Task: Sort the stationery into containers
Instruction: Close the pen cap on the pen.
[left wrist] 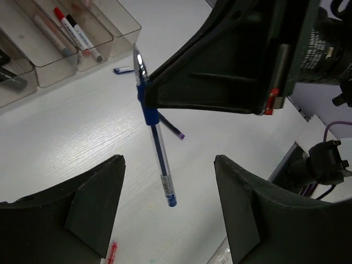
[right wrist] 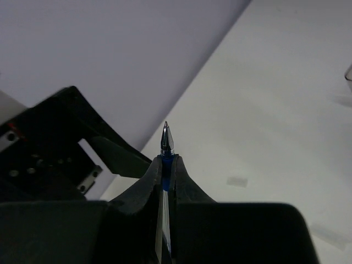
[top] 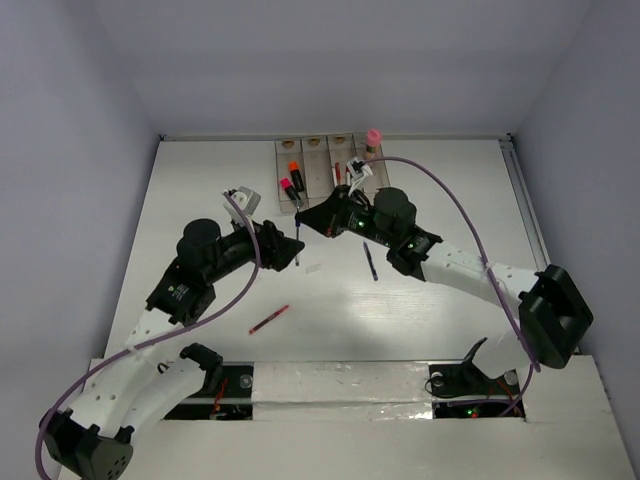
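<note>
Pinching a blue pen (left wrist: 159,148), the right hand (right wrist: 168,164) is clamped; left hand (left wrist: 169,165) spread wide, empty.

The white table (top: 450,200) in front of me carries a row of four clear bins (top: 314,150) at its far edge, joined side by side. On the bare top nearer to me lie a red pen (top: 268,320), slanted, toward my left, and a dark pen (top: 371,262) near the middle, well apart from each other. A small white scrap (top: 313,268) lies between them, and a small blue piece (left wrist: 122,70) lies just beside the bins' near ends.
</note>
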{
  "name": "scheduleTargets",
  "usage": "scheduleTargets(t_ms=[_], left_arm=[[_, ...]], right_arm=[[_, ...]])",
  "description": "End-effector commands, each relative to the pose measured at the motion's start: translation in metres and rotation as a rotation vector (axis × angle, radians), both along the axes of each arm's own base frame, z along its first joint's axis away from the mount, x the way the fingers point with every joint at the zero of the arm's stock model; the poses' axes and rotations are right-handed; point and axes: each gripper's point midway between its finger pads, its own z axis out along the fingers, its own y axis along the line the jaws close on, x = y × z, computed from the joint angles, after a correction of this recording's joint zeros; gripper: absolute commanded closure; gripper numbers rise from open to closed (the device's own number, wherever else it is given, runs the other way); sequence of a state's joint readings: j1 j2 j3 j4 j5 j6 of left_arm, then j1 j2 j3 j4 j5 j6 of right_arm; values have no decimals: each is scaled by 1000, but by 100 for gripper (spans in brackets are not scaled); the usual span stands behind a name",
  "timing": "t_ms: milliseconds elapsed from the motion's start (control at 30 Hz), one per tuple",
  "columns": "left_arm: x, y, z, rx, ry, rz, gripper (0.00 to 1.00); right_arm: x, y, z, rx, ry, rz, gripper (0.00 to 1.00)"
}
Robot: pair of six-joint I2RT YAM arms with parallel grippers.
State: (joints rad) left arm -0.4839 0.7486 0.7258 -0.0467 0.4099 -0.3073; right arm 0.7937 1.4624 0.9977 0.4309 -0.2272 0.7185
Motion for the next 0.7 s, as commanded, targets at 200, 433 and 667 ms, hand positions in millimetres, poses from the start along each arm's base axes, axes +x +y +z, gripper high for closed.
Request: scheduleTargets(t_ms=[200,433,667], left_arm=[[11,5,2,-16,-18,26,42],[12,5,1,-25,-9,18,58],[10,3,2,-37,-2,-5,100]], right_arm=[[-16,10,83,273,-119,103,100],[-21,15,82,294,-107,146,100],[-25,20,76,300,-89,168,100]])
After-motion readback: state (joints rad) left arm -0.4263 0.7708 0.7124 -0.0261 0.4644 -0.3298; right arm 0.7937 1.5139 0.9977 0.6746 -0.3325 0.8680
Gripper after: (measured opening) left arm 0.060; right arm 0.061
